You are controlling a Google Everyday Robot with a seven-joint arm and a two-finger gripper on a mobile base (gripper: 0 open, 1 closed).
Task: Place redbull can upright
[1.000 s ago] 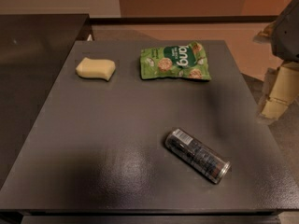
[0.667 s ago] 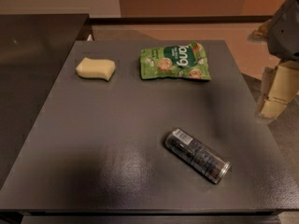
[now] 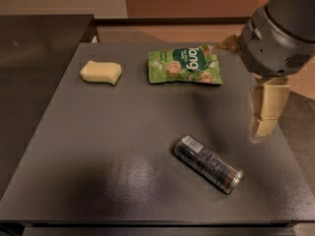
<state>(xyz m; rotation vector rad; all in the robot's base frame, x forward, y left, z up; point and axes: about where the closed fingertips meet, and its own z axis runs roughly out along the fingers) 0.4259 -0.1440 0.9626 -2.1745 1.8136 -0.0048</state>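
Note:
The redbull can (image 3: pixel 208 163) lies on its side on the dark grey table (image 3: pixel 108 146), near the front right. It points diagonally, with one silver end toward the front right corner. Its body is dark with a white label patch. My gripper (image 3: pixel 264 124) hangs from the big grey arm (image 3: pixel 278 31) over the table's right edge. It is above and to the right of the can, well apart from it, and holds nothing that I can see.
A green snack bag (image 3: pixel 184 65) lies flat at the back middle. A pale yellow sponge-like block (image 3: pixel 101 73) lies at the back left. A second dark counter (image 3: pixel 34 43) adjoins on the left. The floor drops off past the right edge.
The arm and gripper have moved left and into view, from beside the table to over its right edge. The can, bag and yellow block have not moved.

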